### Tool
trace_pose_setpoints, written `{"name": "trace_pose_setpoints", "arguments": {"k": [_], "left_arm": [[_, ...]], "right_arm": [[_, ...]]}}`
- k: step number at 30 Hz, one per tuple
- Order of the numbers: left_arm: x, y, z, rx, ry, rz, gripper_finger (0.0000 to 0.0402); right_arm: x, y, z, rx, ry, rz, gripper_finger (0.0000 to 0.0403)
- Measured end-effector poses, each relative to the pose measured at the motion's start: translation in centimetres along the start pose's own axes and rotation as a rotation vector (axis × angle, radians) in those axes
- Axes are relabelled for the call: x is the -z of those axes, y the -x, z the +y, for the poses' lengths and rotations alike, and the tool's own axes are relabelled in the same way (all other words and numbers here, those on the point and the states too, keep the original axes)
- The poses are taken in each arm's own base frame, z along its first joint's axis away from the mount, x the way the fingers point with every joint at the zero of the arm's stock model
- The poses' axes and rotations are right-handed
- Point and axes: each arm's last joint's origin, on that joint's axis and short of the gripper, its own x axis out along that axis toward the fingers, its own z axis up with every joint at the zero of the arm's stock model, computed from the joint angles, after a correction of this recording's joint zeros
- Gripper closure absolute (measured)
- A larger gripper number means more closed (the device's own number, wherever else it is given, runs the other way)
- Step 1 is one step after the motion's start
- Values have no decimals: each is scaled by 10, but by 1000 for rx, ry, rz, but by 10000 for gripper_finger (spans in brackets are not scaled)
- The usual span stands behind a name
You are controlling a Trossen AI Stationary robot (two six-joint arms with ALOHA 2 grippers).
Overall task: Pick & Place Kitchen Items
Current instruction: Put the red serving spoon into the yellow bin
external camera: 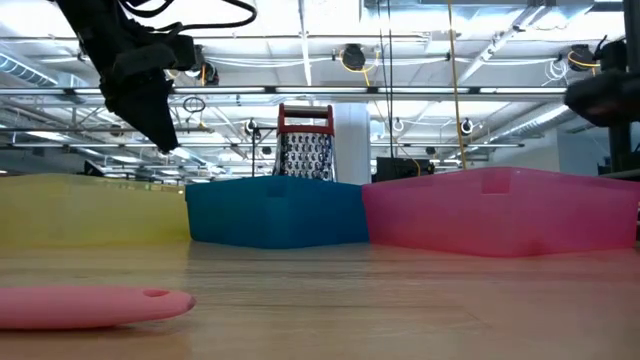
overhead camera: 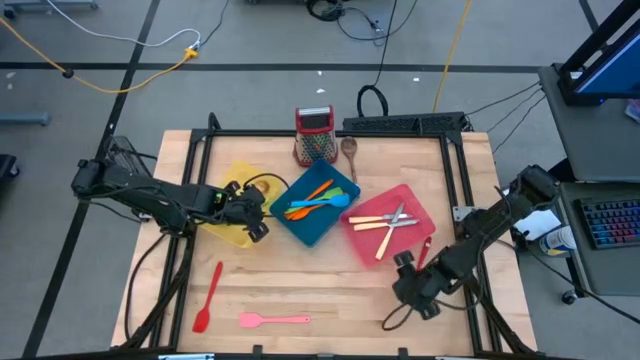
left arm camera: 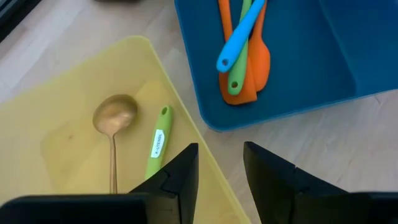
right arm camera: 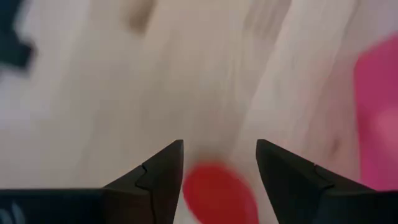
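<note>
Hovering low at the table's 5 o'clock corner: right gripper (overhead camera: 412,290), arm folded back toward the 3 o'clock edge, wrist pitched down. Fingers about half open and closing, nothing between them; in the right wrist view a red utensil end (right arm camera: 219,194) lies on the bare wood directly under the gap, and the pads (right arm camera: 163,171) are clear of it. From above, a slim red utensil (overhead camera: 424,251) shows just beside the gripper, next to the pink tray (overhead camera: 412,199).

Near edge, 7 o'clock: pink spatula (overhead camera: 273,320) flat on the wood, red spatula (overhead camera: 208,296) just beside it toward 8 o'clock, angled. Both well apart from either gripper.

Mid table, 9 o'clock side: left gripper (overhead camera: 255,214) reaching in from the left edge, pointing steeply down, over the border between yellow tray (overhead camera: 228,236) and blue tray (overhead camera: 318,232). Fingers (left arm camera: 180,177) partly open, holding nothing. In the yellow tray: a gold metal spoon (left arm camera: 114,127) and a green-handled utensil (left arm camera: 158,143), side by side, apart.

Centre: blue tray holds an orange spatula (left arm camera: 249,74), a green utensil (left arm camera: 241,53) and a blue utensil (left arm camera: 242,34), stacked crosswise. Pink tray at 3 o'clock of it holds pale-handled cutlery (overhead camera: 385,222).

Far edge, 12 o'clock: red-framed box grater (overhead camera: 314,136) upright, wooden spoon (overhead camera: 350,155) just beside it.
</note>
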Motion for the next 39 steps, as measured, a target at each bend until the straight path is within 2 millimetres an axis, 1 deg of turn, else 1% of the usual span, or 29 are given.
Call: {"name": "trace_pose_setpoints", "arguments": {"k": [5, 7, 9, 16, 19, 21, 26, 30, 34, 39], "left_arm": [[0, 0, 0, 0, -8, 0, 270], [0, 0, 0, 0, -14, 0, 270], [0, 0, 0, 1, -16, -1, 270], [0, 0, 0, 1, -25, -1, 270], [0, 0, 0, 1, -25, -1, 270], [0, 0, 0, 1, -25, -1, 270], [0, 0, 0, 1, -25, -1, 270], [0, 0, 0, 1, -26, -1, 270], [0, 0, 0, 1, -24, -1, 270], [0, 0, 0, 1, -22, -1, 270]], "right_arm": [[28, 4, -3, 93, 106, 266, 209], [35, 5, -6, 110, 141, 332, 210], [39, 4, -8, 113, 167, 361, 212], [48, -11, -12, 108, 334, 326, 220], [52, -15, -16, 133, 340, 326, 224], [50, -15, -18, 161, 329, 314, 227], [49, -16, -22, 156, 309, 316, 242], [48, -16, -24, 144, 297, 318, 271], [49, -18, -24, 55, 299, 327, 311], [49, -26, -24, 54, 304, 356, 351]]}}
